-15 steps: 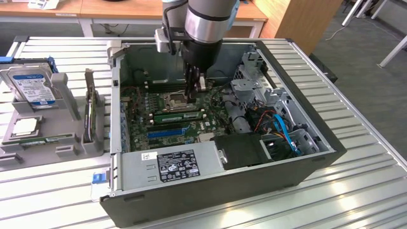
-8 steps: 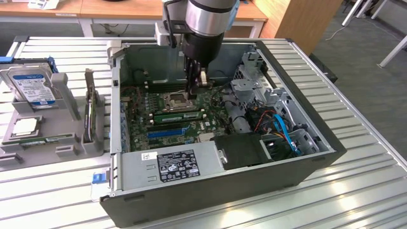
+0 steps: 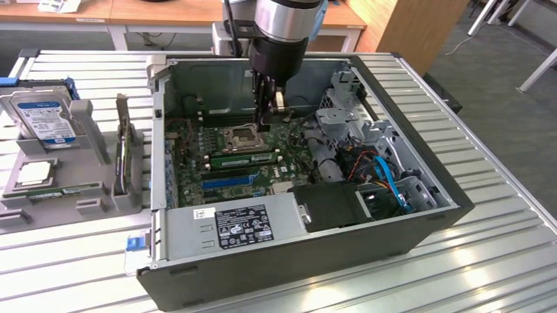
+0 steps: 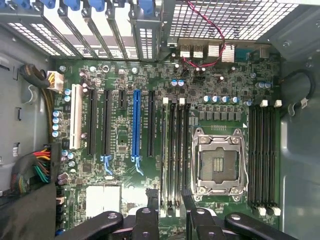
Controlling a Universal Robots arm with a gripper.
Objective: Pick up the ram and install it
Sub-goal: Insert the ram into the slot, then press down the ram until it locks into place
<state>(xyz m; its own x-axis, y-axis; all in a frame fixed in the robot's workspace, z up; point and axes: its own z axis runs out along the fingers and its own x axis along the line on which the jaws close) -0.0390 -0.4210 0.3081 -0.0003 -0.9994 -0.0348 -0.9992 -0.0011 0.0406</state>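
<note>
Our claw (image 3: 271, 121) hangs low inside the open computer case (image 3: 304, 274), close above the motherboard (image 4: 120, 150). Its jaws stand apart and clasp nothing. In the wrist view we see its black fingers reaching down on either side of the bank of memory slots (image 4: 176, 150), which lies between the processor socket (image 4: 219, 162) and the blue card slot (image 4: 136, 125).

We see the ram (image 3: 246, 158) as a narrow green stick standing on edge in that bank, just near of the socket. It is under the claw and free of it. Which slot of the bank holds it we cannot tell.

At the near end of the case sits the grey power supply (image 3: 235, 225) with its black label.

On the slatted metal table (image 3: 487, 261), at the exterior view's left of the case, stands a grey holder (image 3: 91, 137). A hard drive (image 3: 44, 117) with a blue-and-white label stands upright at its far end. A square silver processor chip (image 3: 35, 173) lies nearer to us. A thin green strip (image 3: 65, 191) lies flat just near of that chip. All three are well apart from the claw.
</note>
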